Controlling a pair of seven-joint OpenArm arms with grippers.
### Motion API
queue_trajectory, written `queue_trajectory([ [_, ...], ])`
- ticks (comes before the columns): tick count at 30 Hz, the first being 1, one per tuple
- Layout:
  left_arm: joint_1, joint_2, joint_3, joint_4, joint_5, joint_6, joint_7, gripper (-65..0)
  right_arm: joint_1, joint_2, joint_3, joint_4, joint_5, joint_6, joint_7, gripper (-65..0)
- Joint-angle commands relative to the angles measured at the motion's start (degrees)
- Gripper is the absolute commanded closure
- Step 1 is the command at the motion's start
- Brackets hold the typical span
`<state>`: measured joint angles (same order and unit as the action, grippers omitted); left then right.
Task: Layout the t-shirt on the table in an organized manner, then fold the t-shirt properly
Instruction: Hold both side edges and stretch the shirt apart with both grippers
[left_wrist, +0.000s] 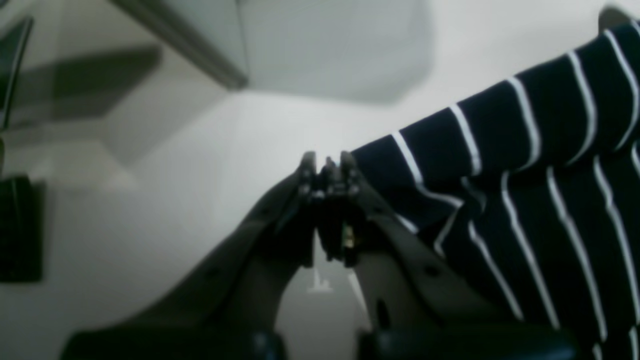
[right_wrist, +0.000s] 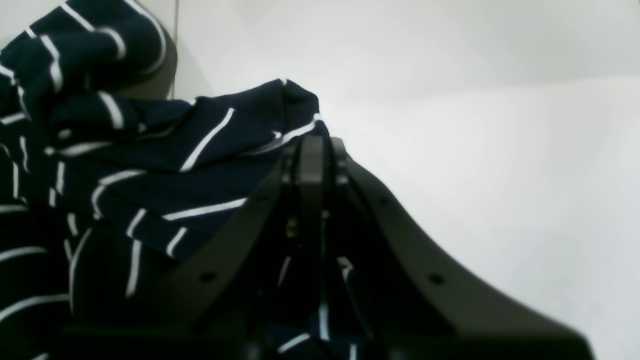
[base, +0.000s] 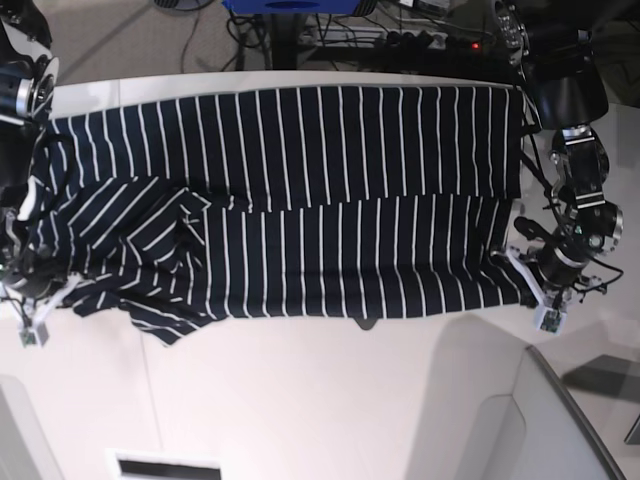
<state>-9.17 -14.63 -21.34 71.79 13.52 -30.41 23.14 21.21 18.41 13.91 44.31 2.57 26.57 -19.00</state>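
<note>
The t-shirt (base: 300, 200), dark navy with thin white stripes, lies spread wide across the table (base: 300, 400), its left part bunched in folds. My left gripper (base: 527, 282) is at the shirt's near right corner. In the left wrist view this gripper (left_wrist: 327, 164) is shut, with the corner of the t-shirt (left_wrist: 525, 200) pinched at its tips. My right gripper (base: 38, 292) is at the crumpled left end. In the right wrist view it (right_wrist: 312, 145) is shut on a fold of the t-shirt (right_wrist: 165, 170), and cloth hangs under the fingers.
A small dark grey rounded piece (base: 367, 322) pokes out under the shirt's near edge. Cables and a power strip (base: 420, 35) lie beyond the far table edge. A pale raised panel (base: 560, 420) stands at the near right.
</note>
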Motion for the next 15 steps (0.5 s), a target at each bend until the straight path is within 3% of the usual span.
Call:
queue_trajectory([
  [1, -0.6, -1.1, -0.3, 1.1, -0.3, 0.0, -1.0, 0.0, 1.2, 1.1, 0.4, 1.2, 1.6, 0.5, 1.3, 0.0],
  [5, 1.7, -1.1, -2.2, 1.2, -3.0, -2.5, -0.9, 0.0, -0.6, 1.8, 0.3, 1.2, 10.6, 4.2, 1.2, 0.0],
  [9, 4.6, -2.8, -3.5, 1.2, -10.1, -2.5, -0.9, 0.0, -2.4, 2.5, 0.2, 1.2, 11.4, 4.5, 1.1, 0.0],
  [15, 7.0, -5.5, -3.8, 1.0, -15.8, -2.5, -0.9, 0.0, -3.5, 2.8, 2.9, 1.6, 14.8, 5.1, 1.1, 0.0],
])
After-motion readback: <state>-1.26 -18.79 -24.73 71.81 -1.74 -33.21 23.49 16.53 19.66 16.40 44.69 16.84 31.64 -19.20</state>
